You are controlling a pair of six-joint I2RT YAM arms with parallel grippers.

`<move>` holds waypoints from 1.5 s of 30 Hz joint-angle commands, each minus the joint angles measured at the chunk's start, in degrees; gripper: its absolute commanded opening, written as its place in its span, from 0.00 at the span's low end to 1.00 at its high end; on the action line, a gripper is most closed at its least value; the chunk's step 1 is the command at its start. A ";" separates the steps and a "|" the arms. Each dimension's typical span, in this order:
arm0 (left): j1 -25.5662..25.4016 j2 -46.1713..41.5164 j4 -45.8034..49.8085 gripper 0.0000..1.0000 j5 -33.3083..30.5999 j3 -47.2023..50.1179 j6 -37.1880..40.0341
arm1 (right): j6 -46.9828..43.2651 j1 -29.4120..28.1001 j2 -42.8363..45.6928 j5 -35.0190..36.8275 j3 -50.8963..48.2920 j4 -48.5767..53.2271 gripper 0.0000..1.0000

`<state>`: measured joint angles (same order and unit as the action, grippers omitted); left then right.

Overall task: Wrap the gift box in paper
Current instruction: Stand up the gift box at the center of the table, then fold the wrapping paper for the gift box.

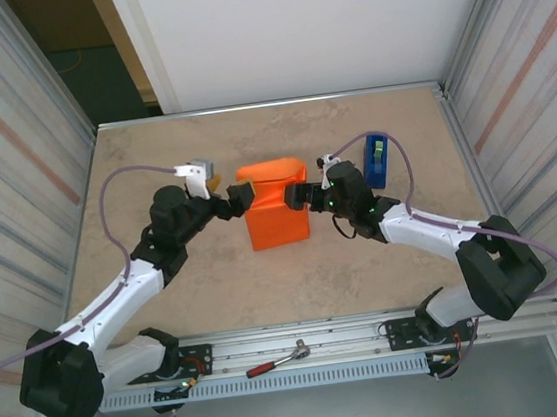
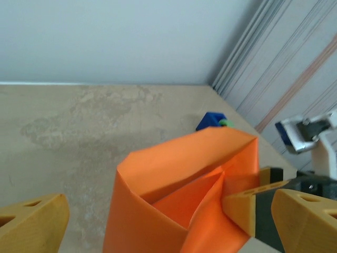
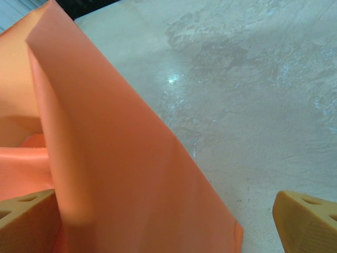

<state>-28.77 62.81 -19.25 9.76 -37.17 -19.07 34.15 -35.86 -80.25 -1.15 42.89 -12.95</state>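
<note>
The orange paper (image 1: 277,214) stands wrapped as a box-sized parcel mid-table, its far end (image 2: 179,174) still open with folded-in flaps. The gift box is hidden inside it. My left gripper (image 1: 241,199) is at the parcel's left upper corner, open. In the left wrist view its fingers (image 2: 32,226) stand wide either side of the paper's open end. My right gripper (image 1: 299,196) is at the parcel's right side, also open. A loose paper flap (image 3: 121,174) lies between its fingers (image 3: 308,221) with no grip on it. One tan fingertip (image 2: 243,211) touches the right-hand fold.
A blue tape dispenser (image 1: 378,160) stands behind the right gripper, also seen past the paper as the blue dispenser (image 2: 212,120). A ratchet wrench (image 1: 276,361) lies on the front rail. Corrugated walls close in both sides of the table (image 1: 151,152).
</note>
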 commanded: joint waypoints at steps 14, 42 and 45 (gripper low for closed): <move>-5.86 13.75 -4.85 0.89 -19.57 -1.78 4.13 | 1.71 -3.32 2.70 3.15 -3.63 2.62 0.98; -5.85 14.74 -3.91 0.46 -17.16 -1.60 5.53 | -5.56 -8.13 -2.69 18.36 -2.37 -7.10 0.82; -5.92 16.02 -4.62 0.33 -16.24 -2.44 5.54 | -6.47 -10.50 -2.55 21.86 -1.96 -5.94 0.76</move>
<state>-34.59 77.45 -22.98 -7.31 -38.02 -14.55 29.98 -44.38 -81.73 15.00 41.67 -20.43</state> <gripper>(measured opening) 0.349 0.764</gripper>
